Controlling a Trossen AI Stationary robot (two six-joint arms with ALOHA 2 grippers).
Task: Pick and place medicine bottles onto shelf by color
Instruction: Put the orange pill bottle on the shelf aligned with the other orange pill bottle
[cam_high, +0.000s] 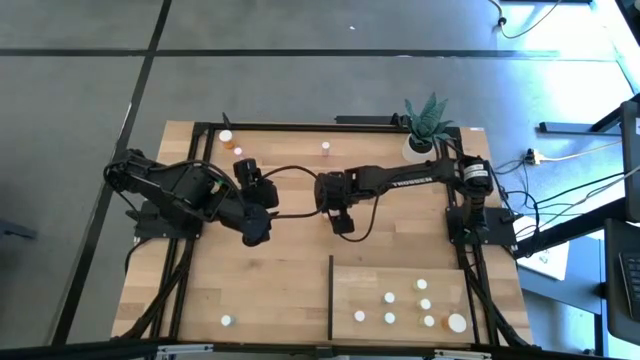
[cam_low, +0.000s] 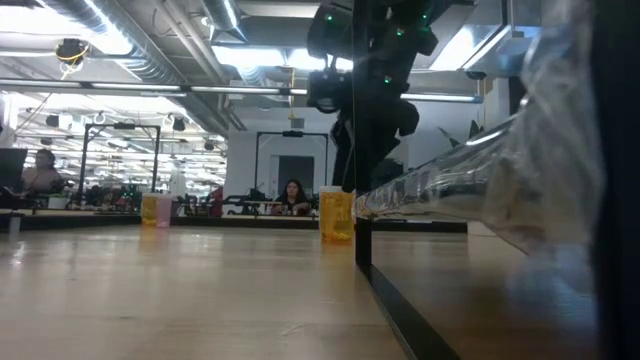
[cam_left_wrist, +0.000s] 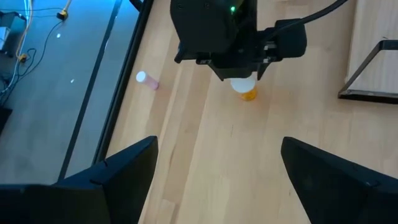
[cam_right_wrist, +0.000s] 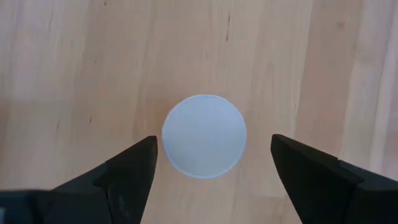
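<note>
An orange medicine bottle (cam_left_wrist: 247, 91) with a white cap (cam_right_wrist: 204, 135) stands upright on its base on the tabletop, mid-table. My right gripper (cam_right_wrist: 212, 144) hangs open right above it, pointing steeply down, one finger on each side of the cap and clear of it. In the high view the right gripper (cam_high: 341, 218) hides this bottle. My left gripper (cam_high: 255, 230) waits open over the table's left half, nothing between its fingers (cam_left_wrist: 130, 165). The shelf (cam_high: 400, 285), a light-wood panel at the near right, carries several bottles.
A pink bottle (cam_left_wrist: 148, 81) stands upright near the far edge. More bottles stand at the far left (cam_high: 226, 135) and near the front edge (cam_high: 227, 320). A potted plant (cam_high: 424, 128) stands at the far right. The shelf's dark upright edge (cam_low: 364, 262) rises beside the orange bottle (cam_low: 336, 215).
</note>
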